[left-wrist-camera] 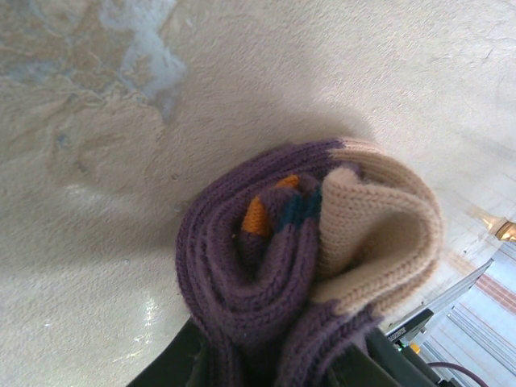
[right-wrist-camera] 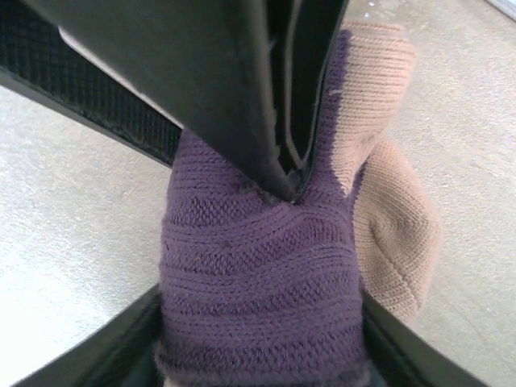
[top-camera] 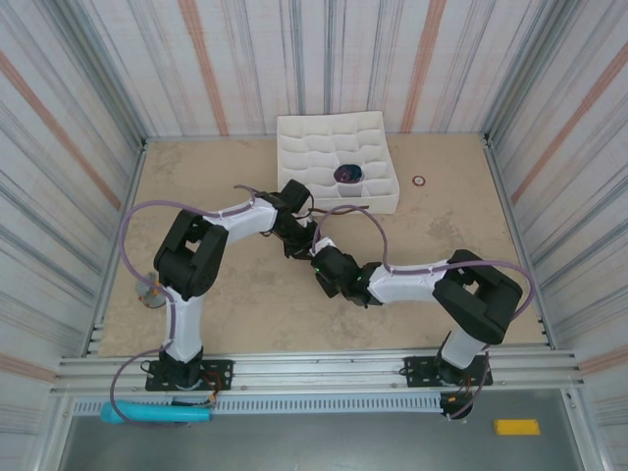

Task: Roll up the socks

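Left gripper (left-wrist-camera: 274,367), at the bottom edge of its wrist view, pinching the socks (left-wrist-camera: 306,258) at the base of a purple-and-peach coil, presumably so the layers cannot spring apart. Right gripper (right-wrist-camera: 262,347) pressed on the same bundle from the opposite side, fingers (right-wrist-camera: 121,343) against its purple flank, likely steadying it for the final tuck. Bundle close over the bench (top-camera: 245,294), centre of the top view; contact cannot be told. Compartment tray (top-camera: 334,120) beyond, upper centre.

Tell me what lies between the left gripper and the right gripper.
The rolled socks, purple and peach. Both wrist views show the bundle between the fingers of the left gripper and the right gripper.
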You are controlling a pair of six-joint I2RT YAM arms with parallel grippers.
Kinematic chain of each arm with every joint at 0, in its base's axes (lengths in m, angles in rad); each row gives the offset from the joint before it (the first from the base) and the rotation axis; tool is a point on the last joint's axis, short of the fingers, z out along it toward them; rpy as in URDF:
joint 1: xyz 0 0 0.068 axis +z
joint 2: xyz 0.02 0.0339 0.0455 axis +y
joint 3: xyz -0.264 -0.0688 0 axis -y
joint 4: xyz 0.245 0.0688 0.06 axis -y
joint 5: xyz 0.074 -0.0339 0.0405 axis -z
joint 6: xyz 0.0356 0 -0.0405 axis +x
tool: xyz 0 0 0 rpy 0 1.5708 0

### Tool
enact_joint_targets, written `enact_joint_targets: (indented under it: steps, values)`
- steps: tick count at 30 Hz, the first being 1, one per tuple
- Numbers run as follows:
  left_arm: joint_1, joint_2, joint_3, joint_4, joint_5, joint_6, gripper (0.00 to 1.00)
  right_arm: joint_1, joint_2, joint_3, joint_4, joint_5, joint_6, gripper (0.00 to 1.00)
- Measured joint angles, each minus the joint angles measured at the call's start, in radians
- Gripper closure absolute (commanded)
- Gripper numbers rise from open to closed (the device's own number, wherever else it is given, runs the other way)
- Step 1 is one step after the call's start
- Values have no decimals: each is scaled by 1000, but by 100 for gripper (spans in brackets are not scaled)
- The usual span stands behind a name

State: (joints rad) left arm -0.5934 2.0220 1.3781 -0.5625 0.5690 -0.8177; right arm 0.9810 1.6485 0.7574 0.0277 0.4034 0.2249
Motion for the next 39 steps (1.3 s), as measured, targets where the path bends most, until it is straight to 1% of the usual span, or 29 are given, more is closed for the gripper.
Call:
enact_joint_targets:
  steps: [3, 4, 5, 6, 8, 10, 12, 14, 16, 20, 25, 29, 32, 36, 39]
  values:
    - [1, 0, 0, 6, 0, 0, 100, -13, 0, 0, 3, -13, 12, 87]
    - [3, 0, 0, 11, 0, 0, 100, -20, -1, 0, 6, -23, 23, 93]
    - [4, 0, 0, 15, 0, 0, 98, -27, -3, -1, 9, -35, 29, 97]
    - [5, 0, -1, 21, 0, -1, 94, -38, -8, -4, 13, -55, 36, 100]
    - [4, -2, -9, 40, 0, -3, 80, -62, -20, -19, 28, -98, 57, 100]
    - [2, -10, -26, 68, 1, -15, 63, -97, -37, -42, 52, -161, 80, 100]
    - [2, -17, -42, 93, 0, -25, 51, -138, -52, -63, 75, -235, 109, 100]
    - [-2, -21, -63, 127, -1, -43, 43, -181, -63, -84, 100, -307, 142, 100]
    - [-2, -31, -92, 167, -1, -58, 39, -216, -72, -108, 133, -375, 181, 100]
    - [-2, -68, -146, 241, -8, -78, 36, -281, -75, -139, 184, -496, 248, 100]
    - [-2, -138, -226, 352, -17, -96, 34, -366, -63, -147, 201, -640, 324, 100]
    - [-2, -180, -277, 438, -20, -100, 34, -407, -38, -129, 196, -722, 357, 100]
    - [-2, -196, -301, 489, -24, -99, 36, -434, -21, -120, 193, -776, 378, 100]
    - [-2, -199, -322, 519, -35, -100, 39, -479, 2, -120, 209, -869, 412, 100]
    - [-4, -199, -338, 538, -40, -103, 39, -498, 13, -120, 214, -908, 431, 100]
